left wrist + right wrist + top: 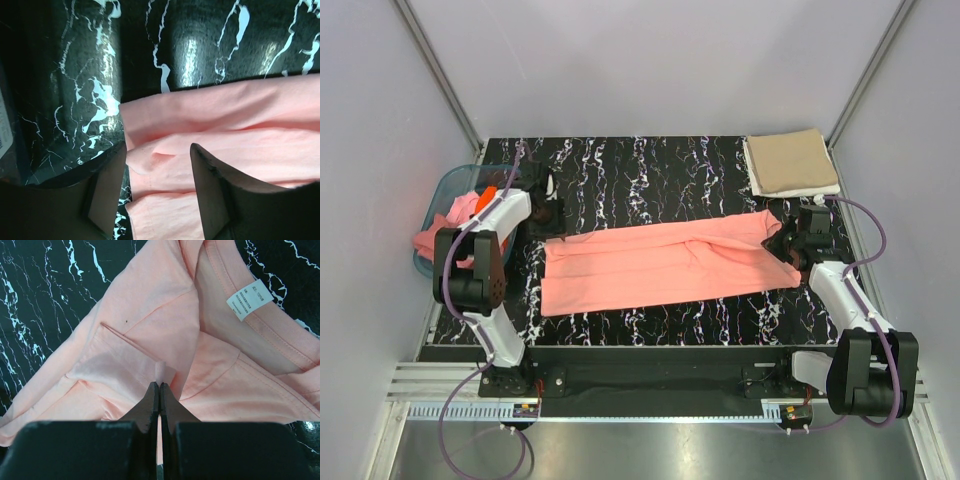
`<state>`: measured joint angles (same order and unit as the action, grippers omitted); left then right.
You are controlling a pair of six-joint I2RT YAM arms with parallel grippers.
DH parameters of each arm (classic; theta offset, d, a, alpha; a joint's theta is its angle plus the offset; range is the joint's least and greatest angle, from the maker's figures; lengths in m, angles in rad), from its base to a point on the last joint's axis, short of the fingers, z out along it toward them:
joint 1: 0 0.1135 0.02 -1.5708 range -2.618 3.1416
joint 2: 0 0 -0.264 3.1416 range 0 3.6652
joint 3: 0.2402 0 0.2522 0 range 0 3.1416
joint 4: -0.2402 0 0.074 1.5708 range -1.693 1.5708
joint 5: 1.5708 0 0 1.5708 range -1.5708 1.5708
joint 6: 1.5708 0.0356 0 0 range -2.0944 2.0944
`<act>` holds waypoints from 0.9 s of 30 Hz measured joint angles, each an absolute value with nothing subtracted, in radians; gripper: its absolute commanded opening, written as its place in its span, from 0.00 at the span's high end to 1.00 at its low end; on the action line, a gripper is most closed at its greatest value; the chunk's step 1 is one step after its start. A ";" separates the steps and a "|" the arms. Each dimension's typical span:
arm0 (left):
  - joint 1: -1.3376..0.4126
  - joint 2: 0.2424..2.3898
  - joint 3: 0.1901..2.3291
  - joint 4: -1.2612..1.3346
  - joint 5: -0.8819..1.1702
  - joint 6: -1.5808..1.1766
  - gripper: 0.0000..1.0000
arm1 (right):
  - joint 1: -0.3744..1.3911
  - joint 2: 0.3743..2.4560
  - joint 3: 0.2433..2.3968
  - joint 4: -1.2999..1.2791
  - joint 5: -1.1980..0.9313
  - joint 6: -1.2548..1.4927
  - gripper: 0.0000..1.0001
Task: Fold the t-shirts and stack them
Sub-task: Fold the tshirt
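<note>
Top external: right claw pinching salmon t-shirt, left claw spread beside teal basket.

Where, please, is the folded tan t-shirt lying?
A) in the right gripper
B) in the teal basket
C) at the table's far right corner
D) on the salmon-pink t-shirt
C: the folded tan t-shirt sits at the far right corner of the table, beyond the spread salmon-pink t-shirt.

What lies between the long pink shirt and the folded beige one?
Nothing but a narrow strip of bare marbled table separates the pink shirt from the beige shirt; the top view shows it.
</note>
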<state>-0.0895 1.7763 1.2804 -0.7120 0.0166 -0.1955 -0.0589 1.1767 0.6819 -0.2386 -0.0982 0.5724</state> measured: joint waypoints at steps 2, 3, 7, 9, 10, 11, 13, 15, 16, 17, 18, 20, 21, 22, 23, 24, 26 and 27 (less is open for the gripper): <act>-0.089 1.788 1.280 -0.723 0.025 -0.181 0.46 | -0.059 1.177 0.682 -0.239 -0.097 0.572 0.99; -0.090 1.795 1.280 -0.730 0.027 -0.173 0.46 | -0.059 1.177 0.682 -0.239 -0.097 0.572 0.99; -0.091 1.805 1.278 -0.760 0.031 -0.146 0.53 | -0.059 1.177 0.682 -0.239 -0.097 0.569 1.00; -0.091 1.805 1.278 -0.767 0.031 -0.130 0.62 | -0.059 1.178 0.682 -0.239 -0.097 0.569 1.00; -0.091 1.805 1.277 -0.768 0.033 -0.129 0.65 | -0.059 1.179 0.682 -0.239 -0.097 0.569 1.00; -0.091 1.805 1.276 -0.772 0.034 -0.125 0.74 | -0.059 1.179 0.682 -0.239 -0.097 0.568 1.00; -0.091 1.805 1.276 -0.775 0.038 -0.118 0.82 | -0.059 1.180 0.682 -0.239 -0.097 0.567 1.00; -0.092 1.805 1.276 -0.777 0.045 -0.112 0.98 | -0.059 1.182 0.682 -0.239 -0.097 0.565 1.00; -0.092 1.805 1.276 -0.777 0.049 -0.112 1.00 | -0.059 1.182 0.682 -0.239 -0.097 0.565 1.00; -0.092 1.805 1.276 -0.778 0.051 -0.107 1.00 | -0.059 1.182 0.682 -0.239 -0.097 0.565 1.00; -0.092 1.805 1.276 -0.778 0.052 -0.105 1.00 | -0.059 1.182 0.683 -0.239 -0.096 0.564 1.00; -0.092 1.805 1.276 -0.779 0.048 -0.105 1.00 | -0.059 1.186 0.693 -0.240 -0.094 0.564 1.00; -0.092 1.805 1.277 -0.781 0.041 -0.105 1.00 | -0.059 1.193 0.705 -0.243 -0.092 0.564 1.00; -0.092 1.805 1.283 -0.788 0.026 -0.106 1.00 | -0.059 1.202 0.719 -0.244 -0.089 0.563 1.00; -0.093 1.805 1.294 -0.796 0.011 -0.106 1.00 | -0.059 1.213 0.739 -0.244 -0.087 0.562 1.00; -0.094 1.805 1.309 -0.800 -0.005 -0.105 1.00 | -0.059 1.229 0.767 -0.250 -0.081 0.560 1.00; -0.095 1.805 1.351 -0.804 -0.032 -0.105 1.00 | -0.059 1.255 0.816 -0.252 -0.063 0.556 1.00; -0.095 1.805 1.373 -0.803 -0.042 -0.105 1.00 | -0.059 1.270 0.845 -0.252 -0.055 0.553 1.00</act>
